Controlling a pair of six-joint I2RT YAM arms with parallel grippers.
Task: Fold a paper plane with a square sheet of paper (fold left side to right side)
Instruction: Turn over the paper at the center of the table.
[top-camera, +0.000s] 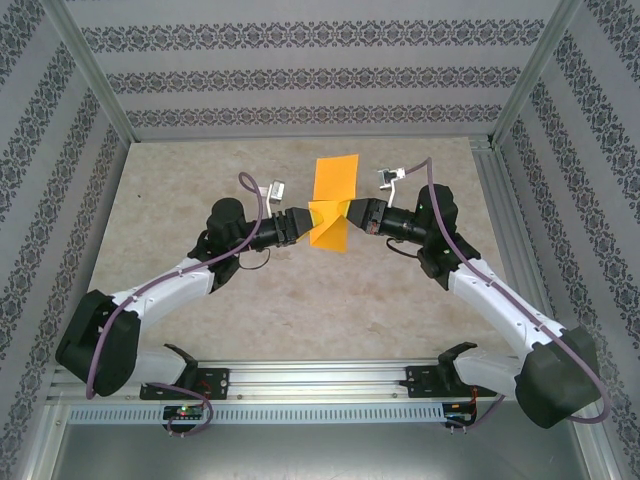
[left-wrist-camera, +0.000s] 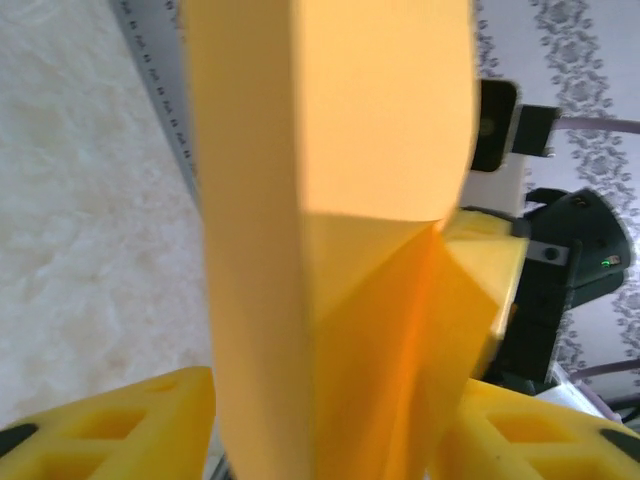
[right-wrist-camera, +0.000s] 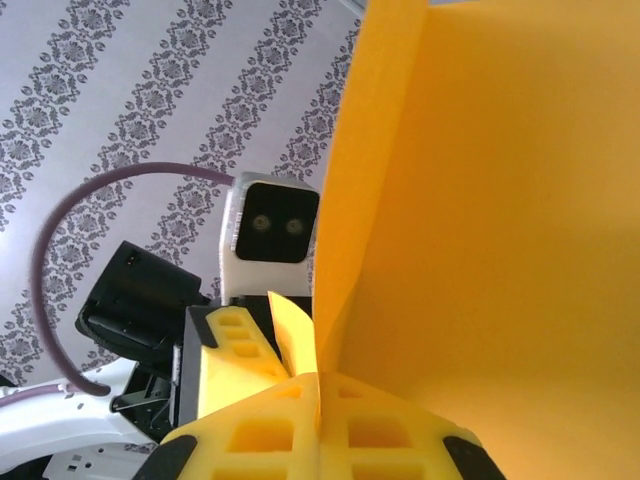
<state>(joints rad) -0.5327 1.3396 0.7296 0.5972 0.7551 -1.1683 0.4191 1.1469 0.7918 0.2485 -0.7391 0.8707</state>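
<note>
Right gripper (right-wrist-camera: 318, 385): clamped shut on paper (top-camera: 335, 182).
Left gripper (top-camera: 303, 222): jaws apart astride paper; grip uncertain.
Paper: aloft between grippers, above table (top-camera: 200, 180) middle.
Progress: bent, uncreased; plane unformed.

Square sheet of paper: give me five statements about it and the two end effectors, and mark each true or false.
1. The square sheet of paper lies flat and unfolded. False: it is bent and creased, held up between the two end effectors.
2. The right end effector is shut on the paper. True.
3. The paper is blue. False: it is orange-yellow.
4. The paper passes between the fingers of the left end effector. True.
5. Both end effectors reach the paper from the same side. False: the left one comes from the left and the right one from the right, facing each other.
</note>
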